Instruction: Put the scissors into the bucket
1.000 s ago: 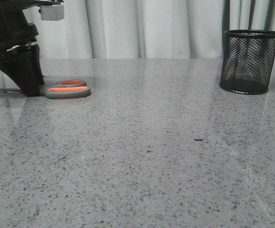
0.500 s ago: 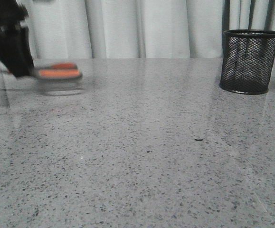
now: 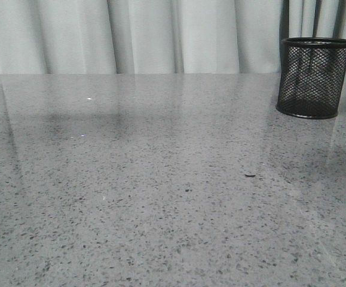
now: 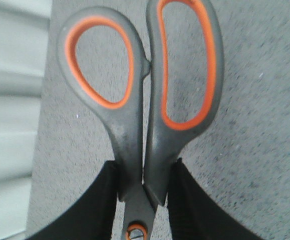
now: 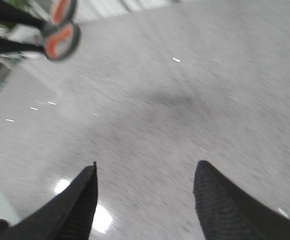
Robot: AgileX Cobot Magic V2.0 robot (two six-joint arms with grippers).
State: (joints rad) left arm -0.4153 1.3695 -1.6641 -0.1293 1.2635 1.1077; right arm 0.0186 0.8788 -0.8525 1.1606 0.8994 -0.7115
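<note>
Well apart from the mesh bucket [image 3: 316,78] on the desk [image 3: 173,197], the left fingers [image 4: 99,205] clamp the scissors [image 4: 145,100] just below the handles; right fingers [image 5: 79,200] spread wide, holding nothing.

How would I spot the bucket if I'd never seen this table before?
Look across the grey speckled table to its far right side, in front of the pale curtain. The bucket stands upright there, alone: a small black wire-mesh cup with see-through sides and a solid rim.
</note>
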